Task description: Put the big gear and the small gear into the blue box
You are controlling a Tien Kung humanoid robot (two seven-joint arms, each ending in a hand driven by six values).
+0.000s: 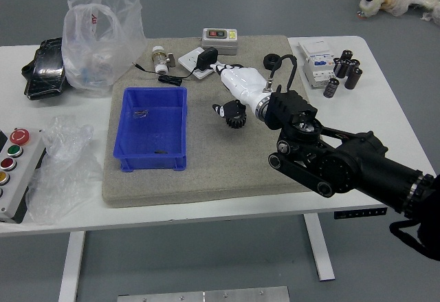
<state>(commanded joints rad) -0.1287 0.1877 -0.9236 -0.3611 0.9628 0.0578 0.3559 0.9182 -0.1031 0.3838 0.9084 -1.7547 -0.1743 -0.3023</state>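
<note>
Firstly: one blue box [151, 161], two small items inside; one right hand [245, 86], fingers extended, empty, at its two o'clock.

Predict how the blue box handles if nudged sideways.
Probably stiff: the walls of the blue box stand straight with no visible sag. Likely to slide rather than tip, since it's wide, low and flat on the mat. Should be light for its size, with thin walls and only a couple of small bits inside.
</note>
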